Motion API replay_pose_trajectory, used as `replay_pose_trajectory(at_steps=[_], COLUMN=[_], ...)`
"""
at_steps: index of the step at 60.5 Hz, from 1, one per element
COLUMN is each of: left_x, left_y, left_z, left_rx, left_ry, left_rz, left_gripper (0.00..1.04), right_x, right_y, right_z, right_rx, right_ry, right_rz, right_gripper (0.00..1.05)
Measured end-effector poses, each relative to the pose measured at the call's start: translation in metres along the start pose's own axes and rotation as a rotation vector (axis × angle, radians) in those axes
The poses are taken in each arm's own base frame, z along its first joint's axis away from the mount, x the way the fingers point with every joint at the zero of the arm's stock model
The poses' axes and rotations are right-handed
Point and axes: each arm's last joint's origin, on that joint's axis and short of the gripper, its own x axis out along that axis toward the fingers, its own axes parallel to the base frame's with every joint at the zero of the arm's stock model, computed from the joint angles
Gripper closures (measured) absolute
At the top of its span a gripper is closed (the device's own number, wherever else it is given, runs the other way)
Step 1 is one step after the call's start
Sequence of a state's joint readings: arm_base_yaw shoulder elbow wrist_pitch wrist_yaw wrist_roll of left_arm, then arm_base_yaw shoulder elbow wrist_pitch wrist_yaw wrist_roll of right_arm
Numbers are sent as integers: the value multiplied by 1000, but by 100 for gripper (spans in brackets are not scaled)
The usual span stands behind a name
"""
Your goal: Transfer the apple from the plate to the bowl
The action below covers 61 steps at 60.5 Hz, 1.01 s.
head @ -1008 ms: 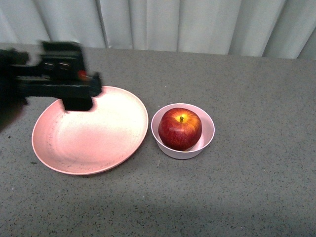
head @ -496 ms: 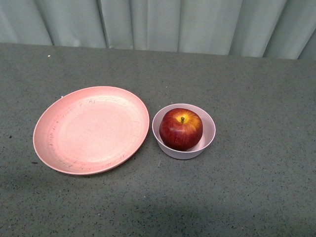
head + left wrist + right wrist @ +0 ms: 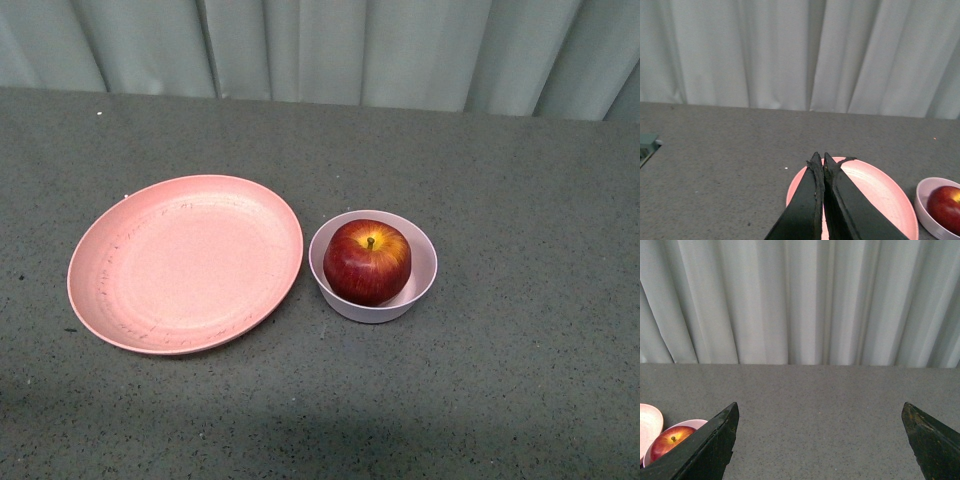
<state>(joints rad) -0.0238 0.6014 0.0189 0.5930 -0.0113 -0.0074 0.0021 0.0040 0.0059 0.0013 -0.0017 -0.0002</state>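
No logos or lettering anywhere that I can make out — the only marks are the dark speckles scattered over the plate [image 3: 185, 263], and they don't read as writing. The bench [image 3: 520, 380] is a dark grey, finely flecked surface, matte, with a softer shadow band along the near edge. Behind it hangs a pale grey-white curtain [image 3: 320, 45] in long vertical folds, running the full width at the back. The apple [image 3: 367, 261] sits in the bowl [image 3: 423, 262], stem up, yellow patch showing around the stem — the bowl is just beside the plate on its right, rims close but whether they touch I can't tell. Neither arm shows in the front view. From the wrist views, the left gripper [image 3: 820, 162] has its fingers pressed together with nothing between them, over the plate's far edge, and the right gripper [image 3: 820, 412] is spread wide apart, holding nothing.
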Motion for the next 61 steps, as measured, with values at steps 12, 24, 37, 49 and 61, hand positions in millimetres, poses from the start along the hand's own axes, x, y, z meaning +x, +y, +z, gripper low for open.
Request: replay_pose_trajectory(at_steps=[12, 24, 37, 49, 61], left_x=[-9, -15, -21, -25, -28], left_y=[2, 2, 2, 2, 2], left_z=[3, 4, 4, 4, 4], left_rx=[0, 0, 0, 0, 0], left_ry=[-7, -10, -12, -13, -12], left_rz=[9, 11, 10, 11, 11], left_gripper=[101, 101, 101, 101, 101], right_x=[0, 0, 0, 0, 0], right_y=[0, 0, 0, 0, 0], right_z=[0, 0, 0, 0, 0], right_rx=[0, 0, 0, 0, 0], right_ry=[0, 0, 0, 0, 0], right_rz=[0, 0, 0, 0, 0], right_gripper=[9, 9, 9, 9, 9])
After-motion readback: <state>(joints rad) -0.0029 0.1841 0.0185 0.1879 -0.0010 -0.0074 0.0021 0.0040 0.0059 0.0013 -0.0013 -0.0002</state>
